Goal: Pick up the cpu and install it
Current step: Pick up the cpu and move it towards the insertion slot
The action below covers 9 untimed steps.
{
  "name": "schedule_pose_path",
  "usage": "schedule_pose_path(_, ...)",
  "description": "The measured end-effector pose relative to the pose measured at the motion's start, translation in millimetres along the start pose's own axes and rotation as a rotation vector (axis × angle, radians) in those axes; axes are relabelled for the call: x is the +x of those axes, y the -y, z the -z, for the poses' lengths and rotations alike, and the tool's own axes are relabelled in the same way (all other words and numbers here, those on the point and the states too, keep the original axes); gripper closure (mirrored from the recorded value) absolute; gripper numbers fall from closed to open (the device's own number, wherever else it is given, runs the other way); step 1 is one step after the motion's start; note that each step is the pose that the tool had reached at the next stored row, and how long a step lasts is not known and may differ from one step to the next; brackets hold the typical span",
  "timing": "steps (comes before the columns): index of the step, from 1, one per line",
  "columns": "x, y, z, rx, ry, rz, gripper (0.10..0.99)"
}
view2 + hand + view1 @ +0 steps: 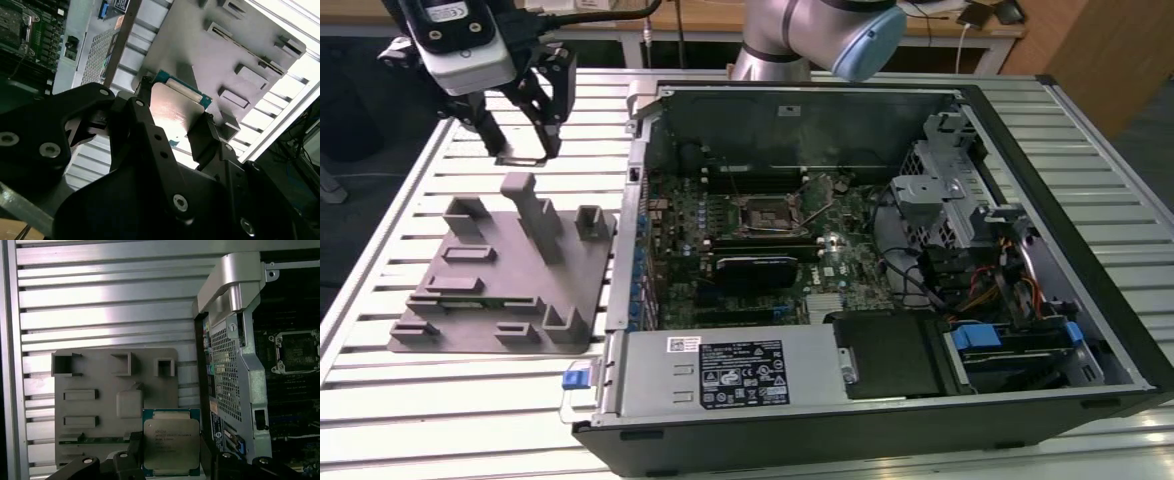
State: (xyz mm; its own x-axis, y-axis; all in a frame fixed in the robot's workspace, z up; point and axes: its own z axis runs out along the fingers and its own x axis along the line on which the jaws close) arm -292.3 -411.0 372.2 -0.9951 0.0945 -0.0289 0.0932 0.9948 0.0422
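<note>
Your gripper [175,106] pinches the cpu [171,442] by two opposite edges, flat between its fingers, raised clear of the grey fixture block [95,380].

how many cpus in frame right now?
1. The cpu is gripped in the claw, raised above the table near the grey fixture block. The socket in the case looks empty; a spare could hide elsewhere.

worktop [440,400]: slatted metal | exterior view's left: grey fixture block [494,300] | just beside it: open computer case [854,445]
</note>
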Motion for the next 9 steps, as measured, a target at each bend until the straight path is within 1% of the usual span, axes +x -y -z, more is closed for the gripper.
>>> schedule_pose_path(9, -19.5, -1.8, -0.6, 0.000, 0.0000, 0.000, 0.545)
